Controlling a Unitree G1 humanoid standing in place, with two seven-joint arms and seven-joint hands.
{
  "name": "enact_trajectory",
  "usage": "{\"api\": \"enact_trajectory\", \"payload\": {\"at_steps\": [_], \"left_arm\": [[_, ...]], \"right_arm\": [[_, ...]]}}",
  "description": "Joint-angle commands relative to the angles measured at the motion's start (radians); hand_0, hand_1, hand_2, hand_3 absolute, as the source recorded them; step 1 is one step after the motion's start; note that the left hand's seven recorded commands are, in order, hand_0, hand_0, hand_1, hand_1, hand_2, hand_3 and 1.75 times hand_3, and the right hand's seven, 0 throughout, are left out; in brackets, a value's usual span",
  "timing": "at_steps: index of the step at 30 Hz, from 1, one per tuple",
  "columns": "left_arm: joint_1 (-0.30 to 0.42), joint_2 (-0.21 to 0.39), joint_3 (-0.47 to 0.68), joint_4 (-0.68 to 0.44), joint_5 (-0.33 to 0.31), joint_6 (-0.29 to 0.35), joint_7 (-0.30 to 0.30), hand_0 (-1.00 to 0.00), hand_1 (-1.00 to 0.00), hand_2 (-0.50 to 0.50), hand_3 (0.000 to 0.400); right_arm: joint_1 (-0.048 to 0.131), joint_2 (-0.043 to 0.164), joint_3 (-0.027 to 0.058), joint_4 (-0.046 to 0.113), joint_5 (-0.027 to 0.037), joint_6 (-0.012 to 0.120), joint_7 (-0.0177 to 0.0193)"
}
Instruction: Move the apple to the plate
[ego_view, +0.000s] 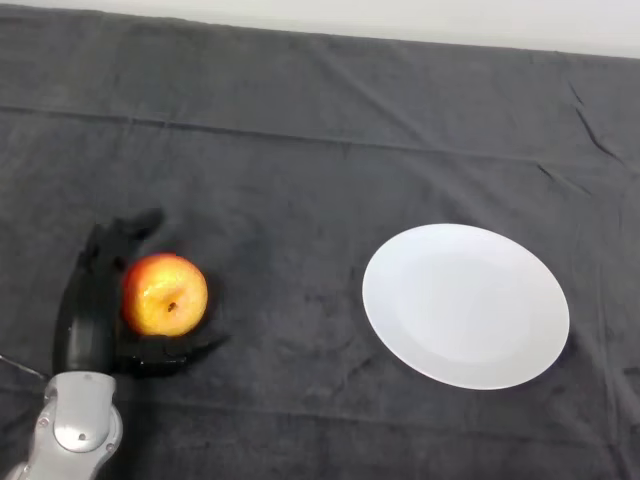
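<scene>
The robot hand (88, 310) lies at the lower left of the bench (300, 180), its black fingers (125, 232) curving round the far side of the apple (165, 294) and its thumb reaching under the near side, so the fruit sits cupped in a closing grasp. This wrap looks meant to keep the round apple from rolling away when it is lifted. The apple, red and yellow with its stem pit turned up, rests on the dark cloth, not yet raised as far as can be judged. The white plate (466, 305) lies well apart to the right, bare and flat, ready to receive it. No brand, label or writing can be read anywhere.
</scene>
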Motion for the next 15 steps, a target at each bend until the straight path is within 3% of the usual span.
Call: {"api": "enact_trajectory", "payload": {"at_steps": [1,11,15], "left_arm": [[-0.034,0.016,-0.039,0.028,0.014,-0.014,-0.006,-1.00,-1.00,0.00,0.400],[-0.067,0.017,-0.049,0.042,0.032,-0.010,0.002,-1.00,-1.00,0.00,0.400],[-0.099,0.007,-0.059,0.015,0.044,0.026,0.008,-1.00,-1.00,0.00,0.400]], "right_arm": [[0.131,0.084,-0.0157,0.069,-0.0067,0.035,-0.0052],[0.131,0.083,-0.0162,0.069,-0.0072,0.035,-0.0053],[0.131,0.083,-0.0164,0.069,-0.0074,0.035,-0.0054]]}}
